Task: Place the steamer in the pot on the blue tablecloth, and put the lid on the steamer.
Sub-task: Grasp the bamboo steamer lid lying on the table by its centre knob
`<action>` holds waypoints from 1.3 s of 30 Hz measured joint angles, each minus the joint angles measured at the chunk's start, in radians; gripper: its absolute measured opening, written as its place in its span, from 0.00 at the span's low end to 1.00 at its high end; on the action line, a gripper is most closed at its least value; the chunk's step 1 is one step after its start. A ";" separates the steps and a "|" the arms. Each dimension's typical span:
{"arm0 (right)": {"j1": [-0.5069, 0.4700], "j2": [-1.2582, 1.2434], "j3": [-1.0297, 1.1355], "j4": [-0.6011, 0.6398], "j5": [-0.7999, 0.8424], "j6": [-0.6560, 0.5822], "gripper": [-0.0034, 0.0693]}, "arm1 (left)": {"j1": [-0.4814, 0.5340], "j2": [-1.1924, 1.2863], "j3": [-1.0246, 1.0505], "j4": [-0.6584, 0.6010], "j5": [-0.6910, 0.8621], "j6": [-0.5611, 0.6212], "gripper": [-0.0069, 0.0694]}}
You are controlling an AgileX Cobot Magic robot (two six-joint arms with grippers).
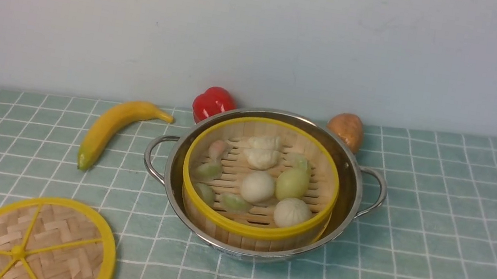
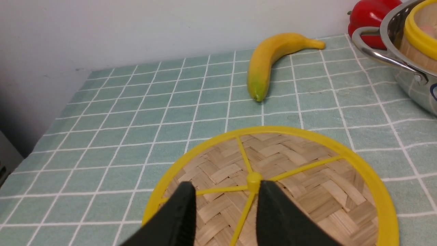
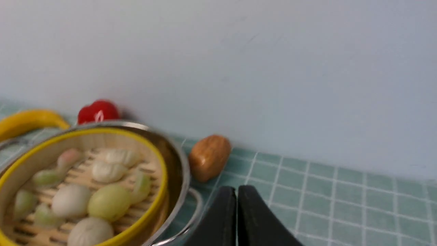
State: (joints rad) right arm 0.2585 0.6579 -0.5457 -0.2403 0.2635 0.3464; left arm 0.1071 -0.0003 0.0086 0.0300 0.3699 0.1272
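Front view: lid (image 1: 32, 245) cut off at btm edge, near part unseen. Red pepper (image 1: 213, 101) & brown potato (image 1: 346, 127) partly hidden behind pot (image 1: 351, 176). Left wrist view: pot & steamer (image 2: 418, 34) cropped at frame edge. Right wrist view is blurry: steamer cropped, banana (image 3: 30, 121) mostly out of frame, buns (image 3: 109, 201) lack detail.
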 joint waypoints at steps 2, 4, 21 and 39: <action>-0.055 -0.141 0.094 0.000 -0.057 0.006 0.10 | 0.000 0.000 0.000 0.000 0.000 0.000 0.41; -0.096 -0.253 0.162 0.000 -0.082 0.010 0.10 | 0.000 0.000 0.000 0.000 0.000 0.000 0.41; -0.175 -0.654 0.543 0.015 -0.038 0.042 0.17 | 0.000 0.000 0.000 0.000 0.000 0.001 0.41; -0.175 -0.653 0.553 0.063 0.079 -0.080 0.23 | 0.000 0.000 0.000 0.000 0.000 0.000 0.41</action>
State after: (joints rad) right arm 0.0831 0.0052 0.0073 -0.1778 0.3426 0.2667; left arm 0.1071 -0.0003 0.0086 0.0300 0.3699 0.1272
